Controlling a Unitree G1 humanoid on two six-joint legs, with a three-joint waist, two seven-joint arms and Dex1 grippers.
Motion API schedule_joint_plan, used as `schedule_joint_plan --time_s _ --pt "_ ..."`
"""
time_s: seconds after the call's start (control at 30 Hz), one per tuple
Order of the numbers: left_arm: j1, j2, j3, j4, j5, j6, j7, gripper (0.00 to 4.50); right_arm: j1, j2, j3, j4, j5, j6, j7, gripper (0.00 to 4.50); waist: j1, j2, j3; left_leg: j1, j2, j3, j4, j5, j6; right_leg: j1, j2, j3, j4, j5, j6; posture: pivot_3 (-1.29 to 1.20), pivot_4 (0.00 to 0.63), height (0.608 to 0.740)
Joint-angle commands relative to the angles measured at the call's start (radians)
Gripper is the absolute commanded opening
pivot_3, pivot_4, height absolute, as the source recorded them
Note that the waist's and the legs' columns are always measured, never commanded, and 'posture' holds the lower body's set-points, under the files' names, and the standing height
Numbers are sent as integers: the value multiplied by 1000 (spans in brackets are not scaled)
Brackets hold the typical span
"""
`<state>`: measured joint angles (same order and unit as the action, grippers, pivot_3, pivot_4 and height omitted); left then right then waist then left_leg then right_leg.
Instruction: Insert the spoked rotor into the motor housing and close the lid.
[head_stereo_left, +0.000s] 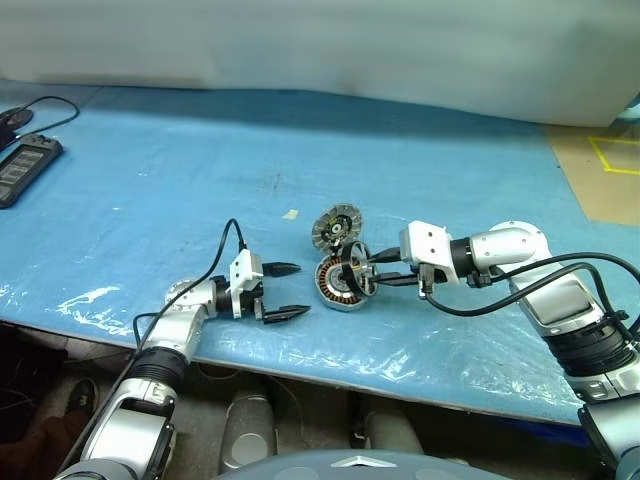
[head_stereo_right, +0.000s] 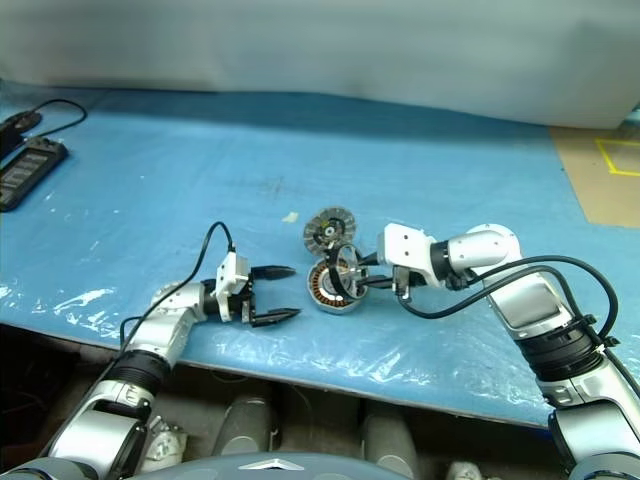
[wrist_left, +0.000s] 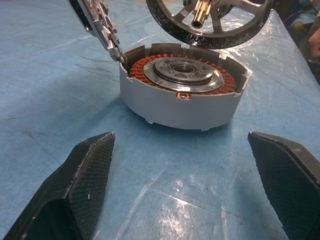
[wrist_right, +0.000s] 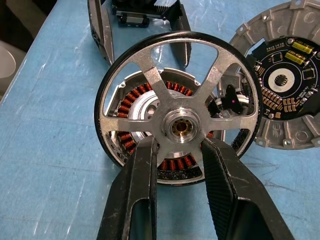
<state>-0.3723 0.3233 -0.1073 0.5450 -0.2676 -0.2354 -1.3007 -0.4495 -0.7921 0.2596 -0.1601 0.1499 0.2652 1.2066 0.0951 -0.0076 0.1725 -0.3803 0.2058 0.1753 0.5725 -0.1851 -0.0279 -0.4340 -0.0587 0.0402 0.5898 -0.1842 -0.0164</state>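
The motor housing (head_stereo_left: 338, 288), a silver casing with copper windings (wrist_left: 182, 95), lies on the blue sheet near the table's front edge. The spoked rotor (wrist_right: 178, 125), black-rimmed with silver spokes, hangs tilted just above the housing's right side. My right gripper (wrist_right: 179, 146) is shut on the rotor at its hub, reaching in from the right (head_stereo_left: 368, 272). The lid (head_stereo_left: 335, 228) is propped behind the housing, circuit-board face (wrist_right: 287, 80) showing and edge against the housing's rim. My left gripper (head_stereo_left: 293, 291) is open just left of the housing, fingers (wrist_left: 75, 185) apart and level.
A black device (head_stereo_left: 25, 165) with a cable lies at the table's far left. A small pale scrap (head_stereo_left: 290, 213) sits behind the parts. The table's front edge (head_stereo_left: 330, 375) runs close below the housing. A tan board with yellow tape (head_stereo_left: 605, 170) is at the right.
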Motion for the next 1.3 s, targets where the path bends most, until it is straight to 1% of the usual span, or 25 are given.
schedule_joint_plan --time_s 0.03,0.47,0.53,0.6,0.77,1.0,1.1,1.23,1.3 --pt "-2 -6 -1 -7 -3 -5 2 4500 -12 1 -3 7 -13 -35 5 1030 0 0 0 0 0 0 0 0 0 0 0 0 0 0 0 0 150 740" --pt "0 -2 -3 -38 -2 15 18 4500 -11 17 -2 15 -23 -38 7 1030 0 0 0 0 0 0 0 0 0 0 0 0 0 0 0 0 150 740" --pt "2 -2 -3 -43 -1 13 24 4500 -11 15 1 16 -22 -36 15 1700 0 0 0 0 0 0 0 0 0 0 0 0 0 0 0 0 150 740" --pt "5 -1 -2 -38 0 6 25 4500 -10 18 0 14 -20 -34 16 2212 0 0 0 0 0 0 0 0 0 0 0 0 0 0 0 0 150 740" --pt "10 -2 1 -10 4 -16 23 4500 -12 31 -10 8 -11 -33 12 3940 0 0 0 0 0 0 0 0 0 0 0 0 0 0 0 0 150 740" --pt "9 -5 2 14 3 -33 21 4500 -9 57 -31 -11 46 11 15 3940 0 0 0 0 0 0 0 0 0 0 0 0 0 0 0 0 150 740" --pt "2 -4 5 25 3 -40 20 4500 -3 83 -36 0 76 39 1 3383 -1 0 0 0 0 0 0 0 0 0 0 0 0 0 0 0 150 740" --pt "-3 0 9 36 2 -46 21 4500 -9 150 -47 30 133 93 -18 2015 -1 0 0 0 0 0 0 0 0 0 0 0 1 0 0 0 150 740" --pt "-4 1 9 37 3 -47 22 4500 -17 178 -33 53 122 86 -30 1349 -1 0 0 0 0 0 1 0 0 0 0 0 1 0 0 0 150 740"
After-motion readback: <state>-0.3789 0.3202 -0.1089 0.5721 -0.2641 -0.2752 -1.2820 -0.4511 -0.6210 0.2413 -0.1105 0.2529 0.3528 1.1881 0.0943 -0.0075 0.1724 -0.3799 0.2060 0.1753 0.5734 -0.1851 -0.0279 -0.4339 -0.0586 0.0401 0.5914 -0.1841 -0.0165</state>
